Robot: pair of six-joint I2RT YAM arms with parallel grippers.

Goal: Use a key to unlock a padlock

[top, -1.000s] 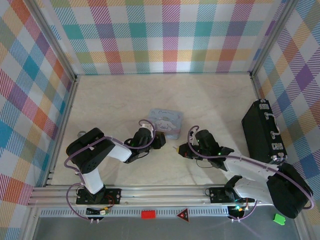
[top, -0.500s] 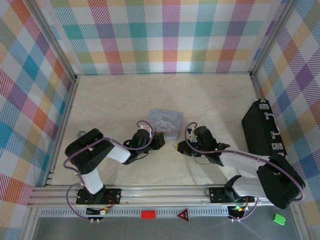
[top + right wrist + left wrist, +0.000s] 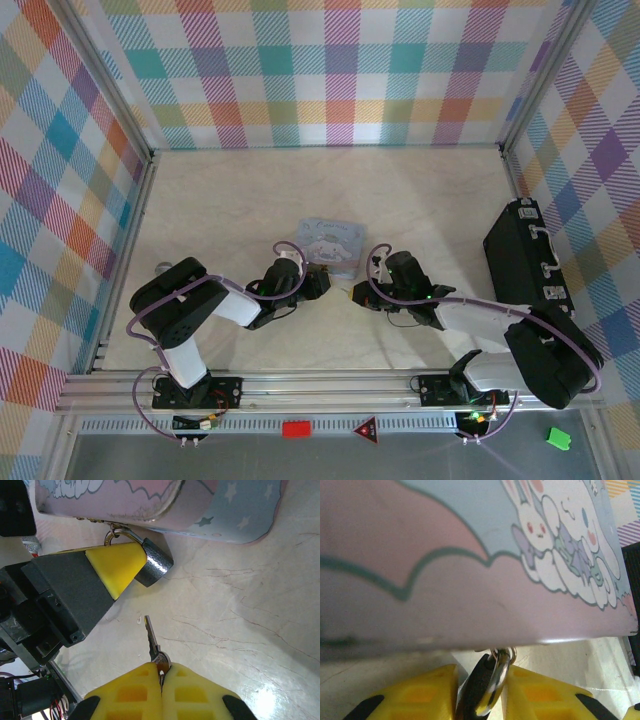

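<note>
Status, top view: left gripper (image 3: 320,282) is parked at the near edge of the tin (image 3: 335,243). The right gripper (image 3: 357,294) is just beside it on the counter (image 3: 230,200), tips facing each other but apart.

Left wrist view: jaws are closed on the padlock (image 3: 481,687), pinching its black body between the yellow pads. Its shackle (image 3: 501,664) runs up to the tin's lower edge and looks hooked on the clasp there.

Right wrist view: jaws are clamped on the head of the key (image 3: 151,637), blade sticking out toward the padlock. The padlock hangs tilted off the tin, and the key tip is near the body but not touching it.

My read: this is the alignment step, with insertion not yet done. Can't see the keyway from here. Next move needs the blade lined up with the body's bottom face, then a straight push in, then a twist while the left holds firm.
</note>
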